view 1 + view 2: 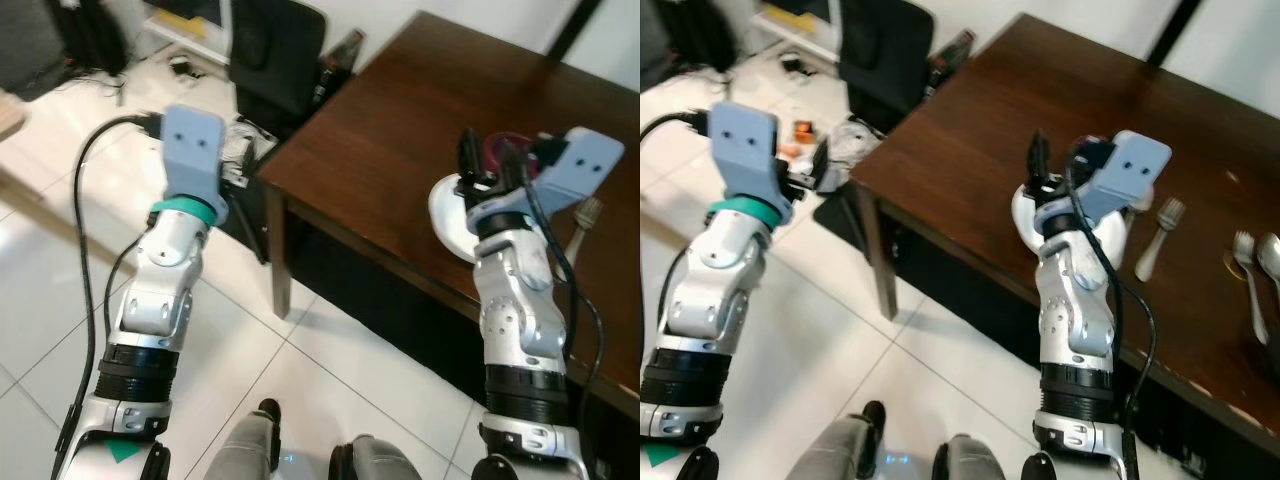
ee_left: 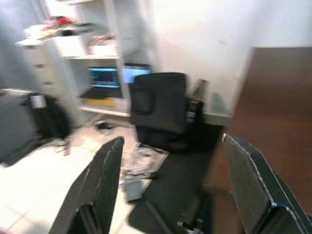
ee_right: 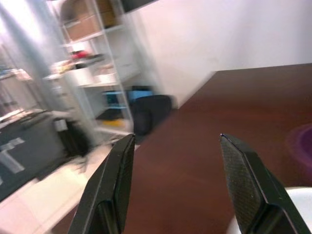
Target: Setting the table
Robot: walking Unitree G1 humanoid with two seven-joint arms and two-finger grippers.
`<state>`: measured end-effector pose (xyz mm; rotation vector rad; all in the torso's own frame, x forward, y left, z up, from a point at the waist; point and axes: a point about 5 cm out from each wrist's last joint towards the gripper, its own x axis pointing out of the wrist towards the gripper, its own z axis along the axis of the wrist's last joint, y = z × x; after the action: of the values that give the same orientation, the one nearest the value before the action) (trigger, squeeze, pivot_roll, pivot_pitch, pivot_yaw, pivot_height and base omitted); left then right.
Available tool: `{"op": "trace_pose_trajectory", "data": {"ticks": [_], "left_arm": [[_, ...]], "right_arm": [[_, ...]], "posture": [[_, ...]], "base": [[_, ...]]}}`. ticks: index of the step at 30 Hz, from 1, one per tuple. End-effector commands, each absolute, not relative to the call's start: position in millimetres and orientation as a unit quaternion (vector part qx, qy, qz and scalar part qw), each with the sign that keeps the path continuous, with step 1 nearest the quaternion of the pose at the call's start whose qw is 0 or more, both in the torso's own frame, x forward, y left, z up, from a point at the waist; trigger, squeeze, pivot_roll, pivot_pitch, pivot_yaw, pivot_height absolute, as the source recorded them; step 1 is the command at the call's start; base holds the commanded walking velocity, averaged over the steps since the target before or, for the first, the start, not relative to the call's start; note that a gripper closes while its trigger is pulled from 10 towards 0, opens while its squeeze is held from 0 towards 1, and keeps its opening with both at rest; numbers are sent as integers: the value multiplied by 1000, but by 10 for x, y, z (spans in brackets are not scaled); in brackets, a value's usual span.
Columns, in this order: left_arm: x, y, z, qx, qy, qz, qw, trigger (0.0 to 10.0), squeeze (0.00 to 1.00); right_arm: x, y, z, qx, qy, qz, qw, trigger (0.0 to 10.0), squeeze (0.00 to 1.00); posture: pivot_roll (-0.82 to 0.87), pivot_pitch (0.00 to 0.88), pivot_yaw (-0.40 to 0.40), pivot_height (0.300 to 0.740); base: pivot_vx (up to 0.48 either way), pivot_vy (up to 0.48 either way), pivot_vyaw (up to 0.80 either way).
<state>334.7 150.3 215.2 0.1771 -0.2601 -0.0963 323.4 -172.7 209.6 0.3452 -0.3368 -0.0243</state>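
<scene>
A white plate [image 1: 447,215] lies near the front edge of the dark wooden table [image 1: 400,130]. My right gripper [image 1: 487,160] hovers open just above the plate's far side, with nothing between its fingers. In the right wrist view the plate's rim [image 3: 297,202] shows below the open fingers [image 3: 243,180], and a purple object [image 3: 301,141] lies on the table just past it. To the right of the plate lie two forks [image 1: 1155,240] and a spoon [image 1: 1248,270]. Off the table's left end, my left gripper [image 2: 170,146] is held open and empty over the floor.
A black office chair [image 1: 275,55] stands by the table's left corner, with cables and small items [image 1: 805,140] on the tiled floor beside it. White shelves with a monitor [image 2: 105,78] line the far wall. A black bag [image 2: 46,117] sits further left.
</scene>
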Motion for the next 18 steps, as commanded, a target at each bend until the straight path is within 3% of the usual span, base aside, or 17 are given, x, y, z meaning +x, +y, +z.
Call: {"op": "trace_pose_trajectory", "data": {"ticks": [1, 18], "left_arm": [[3350, 1473, 2109, 91, -119, -51, 987, 10000, 0], [3367, 1468, 2115, 90, -117, -49, 988, 10000, 0]], "right_arm": [[3216, -1762, 2055, 170, -158, -20, 972, 10000, 0], [3210, -1753, 2046, 170, -157, -18, 973, 10000, 0]], "posture": [[75, 82, 1, 740], [72, 83, 0, 740]], "base": [[0, 0, 788], [0, 0, 788]]}}
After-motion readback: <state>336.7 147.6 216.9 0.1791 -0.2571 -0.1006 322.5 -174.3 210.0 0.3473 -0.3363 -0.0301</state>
